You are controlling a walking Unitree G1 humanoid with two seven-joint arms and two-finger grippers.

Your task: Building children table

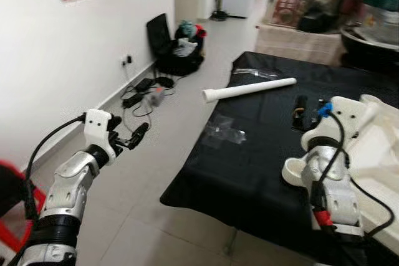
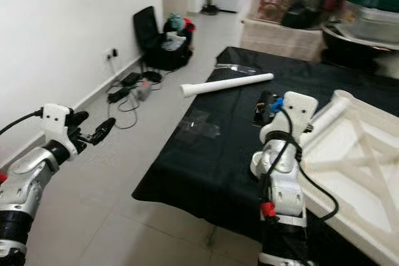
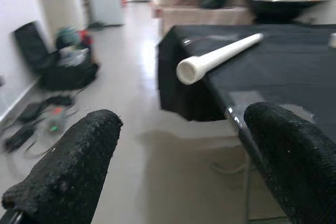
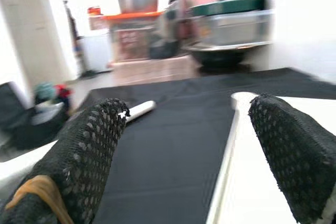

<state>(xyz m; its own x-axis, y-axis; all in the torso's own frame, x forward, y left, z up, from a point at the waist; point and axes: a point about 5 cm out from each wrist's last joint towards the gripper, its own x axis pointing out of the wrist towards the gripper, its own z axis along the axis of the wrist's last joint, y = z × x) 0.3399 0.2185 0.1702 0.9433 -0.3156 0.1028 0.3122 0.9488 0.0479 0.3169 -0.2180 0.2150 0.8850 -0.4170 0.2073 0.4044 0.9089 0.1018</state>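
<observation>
Left wrist view: white tube (image 3: 218,56) lies beyond spread left gripper (image 3: 178,166).

No legible text, labels, brands or numbers anywhere; prints on far boxes too blurred.

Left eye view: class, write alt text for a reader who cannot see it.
A white tube lies on a black table, one end past the edge. The left gripper hangs open over the floor beside it; the right arm rests by a white plastic frame.
</observation>
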